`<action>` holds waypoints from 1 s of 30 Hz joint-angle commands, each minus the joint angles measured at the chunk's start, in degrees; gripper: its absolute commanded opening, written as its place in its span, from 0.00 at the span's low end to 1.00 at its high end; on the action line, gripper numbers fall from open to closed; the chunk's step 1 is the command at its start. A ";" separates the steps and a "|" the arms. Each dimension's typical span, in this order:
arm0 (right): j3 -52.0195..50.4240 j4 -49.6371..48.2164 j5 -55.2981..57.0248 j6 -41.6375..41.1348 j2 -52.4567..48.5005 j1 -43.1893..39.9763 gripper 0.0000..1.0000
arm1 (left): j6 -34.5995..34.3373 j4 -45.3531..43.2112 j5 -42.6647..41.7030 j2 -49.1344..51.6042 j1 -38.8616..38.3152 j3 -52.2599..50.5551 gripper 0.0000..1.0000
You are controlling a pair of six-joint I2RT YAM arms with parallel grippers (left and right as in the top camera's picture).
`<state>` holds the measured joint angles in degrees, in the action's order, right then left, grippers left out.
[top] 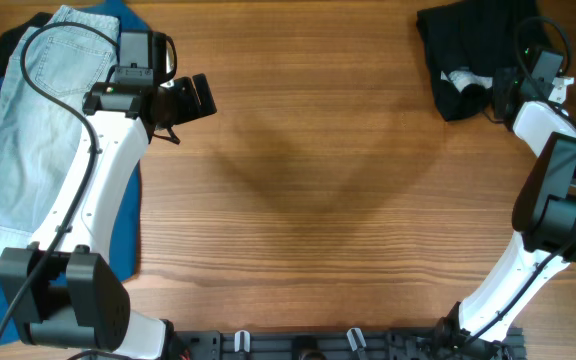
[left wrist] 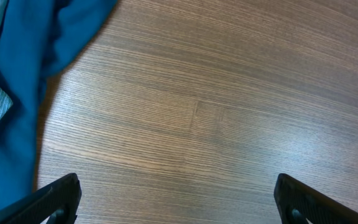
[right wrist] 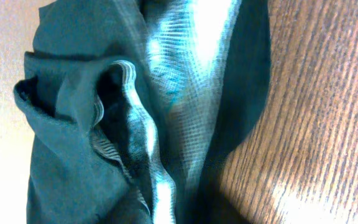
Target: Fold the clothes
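Your right gripper (top: 495, 90) is at the edge of the crumpled black soft-fabric shorts (top: 463, 40), in the wooden table's (top: 308, 190) one o'clock corner. Its fingers are slightly apart. Pinch an outer hem, not the whitish mesh lining (right wrist: 191, 56), and drag toward six o'clock. Your left gripper (left wrist: 179, 198) hangs spread wide over bare wood at ten o'clock.

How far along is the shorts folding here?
Done: nothing; the black shorts lie bunched far right on the table, whitish lining showing. In hand: the right gripper is at their edge, slightly open; the left gripper hangs open, empty. Left: spreading and every fold.
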<state>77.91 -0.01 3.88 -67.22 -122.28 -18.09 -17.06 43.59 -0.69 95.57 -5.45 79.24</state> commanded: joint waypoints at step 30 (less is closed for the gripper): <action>0.42 37.24 -43.19 52.33 59.52 -0.48 1.00 | -0.28 0.20 -0.55 0.00 0.11 0.26 1.00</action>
<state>77.91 36.84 -37.60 -16.36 -63.11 -18.57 -17.08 43.75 -0.91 95.57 -5.45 79.24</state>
